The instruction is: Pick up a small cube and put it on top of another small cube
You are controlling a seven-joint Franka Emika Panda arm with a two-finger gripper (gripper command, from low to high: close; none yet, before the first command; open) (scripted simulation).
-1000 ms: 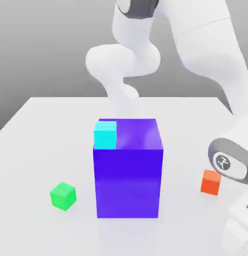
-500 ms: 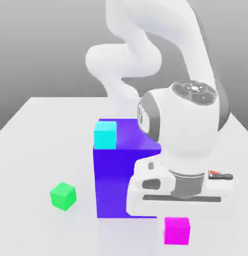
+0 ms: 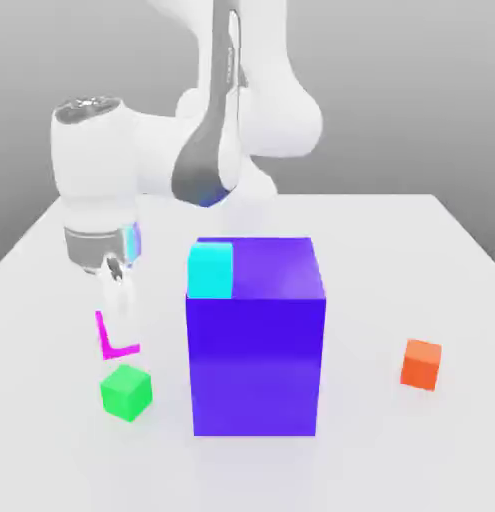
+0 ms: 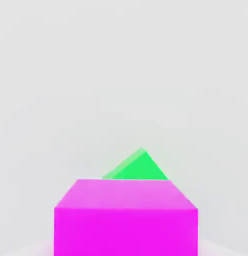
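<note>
Swung across since a second ago: arm went from the exterior view's right, past the front of the blue block half a second back with the pink cube (image 3: 113, 340) in its grip, and now hangs on the exterior view's left. Nearest in the exterior view, the green cube (image 3: 126, 391) sits on the table (image 3: 51, 440), unmoved. Just above and slightly behind it hangs the pink cube, clamped in the pincer (image 3: 116, 335), which is closed tight on it; fingers blur over most of the cube. Hand view has pink cube up close with the green one poking out beyond it, so the two aren't lined up yet. Looks like carry is nearly over; what's left is a small shift to centre over green, lower, release. Beside them the blue block (image 3: 256, 350) with the cyan cube (image 3: 211, 270) on its top corner, same spot. Orange cube (image 3: 422, 364) well apart at the right, also unmoved.
</note>
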